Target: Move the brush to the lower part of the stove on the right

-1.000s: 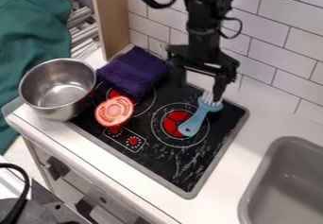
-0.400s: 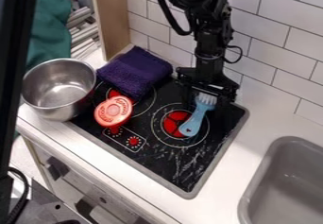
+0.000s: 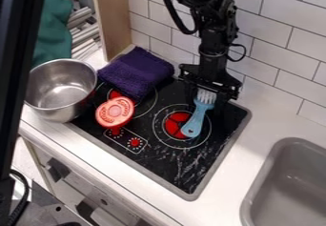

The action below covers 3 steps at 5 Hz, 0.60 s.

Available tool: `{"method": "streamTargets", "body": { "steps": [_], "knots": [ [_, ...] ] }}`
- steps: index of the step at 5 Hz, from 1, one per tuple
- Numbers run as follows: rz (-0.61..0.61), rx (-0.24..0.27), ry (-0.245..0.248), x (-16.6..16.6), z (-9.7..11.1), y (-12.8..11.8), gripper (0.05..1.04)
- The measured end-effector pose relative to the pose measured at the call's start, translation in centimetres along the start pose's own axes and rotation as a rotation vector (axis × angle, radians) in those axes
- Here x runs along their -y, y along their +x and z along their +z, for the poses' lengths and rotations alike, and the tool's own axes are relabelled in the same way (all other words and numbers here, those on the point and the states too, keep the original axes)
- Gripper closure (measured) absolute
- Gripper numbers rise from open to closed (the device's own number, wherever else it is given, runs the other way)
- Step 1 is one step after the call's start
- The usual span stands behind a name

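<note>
brush [image 3: 197, 120]: in the camera view, you have it lying on the stove [image 3: 168, 165], handle tip inside the ring of the right burner [image 3: 175, 124], bristle end toward the far side, just under the gripper [image 3: 207, 96].
gripper: it hangs over the stove's far right part, right at the bristle end. It is parted, not closed on the brush (though black on black gives you little help).
near right part: this looks like your goal, and the brush has not reached it, so the main move is left to do. I would call the reach to the brush done, the hold and the placing undone.
change, brush: against the earliest frame, the bristle end has swung slightly left and farther off, while the handle tip sits nearly where it was.
change, arm [image 3: 213, 32]: its upper section has shifted and the gripper is tilted differently over the bristles.
left edge: a dark upright bar [image 3: 22, 67], absent from the earliest frame, now cuts across your view.
towel [image 3: 136, 72], pot [image 3: 60, 84]: both sit where they were.
</note>
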<state>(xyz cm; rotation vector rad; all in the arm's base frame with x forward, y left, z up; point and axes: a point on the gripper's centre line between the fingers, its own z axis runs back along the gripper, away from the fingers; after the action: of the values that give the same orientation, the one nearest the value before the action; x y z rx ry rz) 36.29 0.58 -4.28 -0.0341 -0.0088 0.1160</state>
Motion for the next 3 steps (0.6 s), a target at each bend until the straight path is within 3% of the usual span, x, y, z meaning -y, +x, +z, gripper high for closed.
{"method": "streamTargets", "body": {
  "steps": [2, 3],
  "knots": [
    [-0.026, -0.009, 0.014, -0.3, 0.3, -1.1, 0.331],
    [-0.037, 0.037, 0.011, -0.2, 3.1, -2.2, 0.331]
  ]
}}
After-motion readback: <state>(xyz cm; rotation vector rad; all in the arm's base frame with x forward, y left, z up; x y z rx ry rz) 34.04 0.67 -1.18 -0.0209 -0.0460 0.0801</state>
